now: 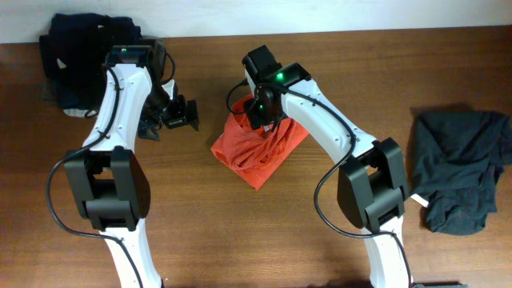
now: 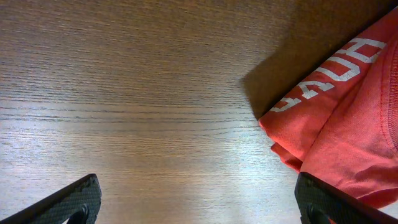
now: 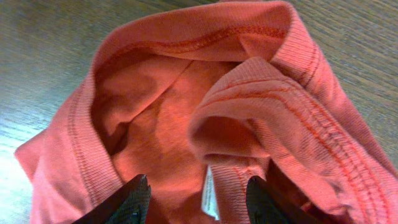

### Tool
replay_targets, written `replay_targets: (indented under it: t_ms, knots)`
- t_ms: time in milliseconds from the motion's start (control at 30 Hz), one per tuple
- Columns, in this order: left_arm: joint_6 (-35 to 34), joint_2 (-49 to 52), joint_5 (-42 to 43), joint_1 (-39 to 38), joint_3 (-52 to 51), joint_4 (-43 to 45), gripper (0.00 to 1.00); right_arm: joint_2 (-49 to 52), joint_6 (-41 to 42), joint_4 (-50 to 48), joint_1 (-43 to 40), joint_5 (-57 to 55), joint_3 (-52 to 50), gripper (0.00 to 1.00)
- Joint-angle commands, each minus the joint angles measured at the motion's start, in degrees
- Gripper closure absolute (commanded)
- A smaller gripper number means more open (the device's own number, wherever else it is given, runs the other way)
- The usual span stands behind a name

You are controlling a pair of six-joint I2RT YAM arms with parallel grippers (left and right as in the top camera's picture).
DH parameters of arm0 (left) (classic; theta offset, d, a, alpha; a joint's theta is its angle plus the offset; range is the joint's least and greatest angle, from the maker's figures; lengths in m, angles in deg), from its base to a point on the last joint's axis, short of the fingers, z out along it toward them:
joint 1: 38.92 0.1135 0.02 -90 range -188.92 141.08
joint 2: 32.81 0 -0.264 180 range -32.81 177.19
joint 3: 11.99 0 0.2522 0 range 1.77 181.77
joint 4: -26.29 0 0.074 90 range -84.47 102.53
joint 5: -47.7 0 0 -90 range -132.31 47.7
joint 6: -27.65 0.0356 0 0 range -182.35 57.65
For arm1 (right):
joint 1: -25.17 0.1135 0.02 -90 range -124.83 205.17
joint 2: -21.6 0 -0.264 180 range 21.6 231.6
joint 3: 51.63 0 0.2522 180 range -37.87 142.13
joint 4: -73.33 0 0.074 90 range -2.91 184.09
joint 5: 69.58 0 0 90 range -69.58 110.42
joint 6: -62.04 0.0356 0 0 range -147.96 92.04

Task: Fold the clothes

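Note:
The clothes, one red-orange T-shirt (image 1: 260,148), lie bunched in a heap at the middle of the table. My right gripper (image 1: 258,112) hovers over the heap's far end. In the right wrist view its fingers stand apart over the ribbed collar (image 3: 186,43), with a white label (image 3: 210,199) and a fold of cloth showing between them. My left gripper (image 1: 180,114) is to the left of the shirt, wide open over bare wood (image 2: 196,199). The shirt's edge with white lettering (image 2: 329,74) lies clear of its right fingertip (image 2: 323,196).
A pile of dark garments (image 1: 80,48) lies at the back left corner, behind the left arm. A charcoal garment (image 1: 460,168) is spread near the right edge. Bare wooden tabletop (image 1: 240,232) runs along the front.

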Motion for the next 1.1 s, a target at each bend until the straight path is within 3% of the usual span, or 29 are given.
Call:
replay_targets:
  t_ms: [0, 233, 367, 500, 633, 800, 933, 1067]
  knots:
    - [-0.3, 0.3, -0.3, 0.1, -0.3, 0.0, 0.01, 2.4, -0.4, -0.1, 0.1, -3.0, 1.0, 0.45]
    - [-0.3, 0.3, -1.4, 0.1, -0.3, 0.0, 0.01, 3.9, -0.4, -0.2, 0.1, -3.1, 1.0, 0.46]
    - [-0.3, 0.3, -1.6, 0.1, -0.3, 0.0, 0.01, 3.9, 0.0, 0.1, 0.1, -6.0, 1.0, 0.66]
    - [-0.3, 0.3, -1.6, 0.1, -0.3, 0.0, 0.01, 3.9, 1.6, 0.5, 0.1, -9.2, 1.0, 0.68]
    - [-0.3, 0.3, -1.6, 0.1, -0.3, 0.0, 0.01, 3.9, 2.3, 0.6, 0.0, -10.7, 1.1, 0.81]
    - [-0.3, 0.3, -1.6, 0.1, -0.3, 0.1, 0.01, 3.8, 3.3, 2.1, 0.0, -16.3, 1.4, 0.84]
    - [-0.3, 0.3, -1.6, 0.1, -0.3, 0.2, 0.01, 3.8, 4.4, 5.0, 0.0, -19.2, 3.5, 0.95]
    - [-0.3, 0.3, -1.6, 0.1, -0.3, 0.2, 0.01, 3.8, 4.6, 8.5, 0.0, -22.2, 6.9, 0.96]
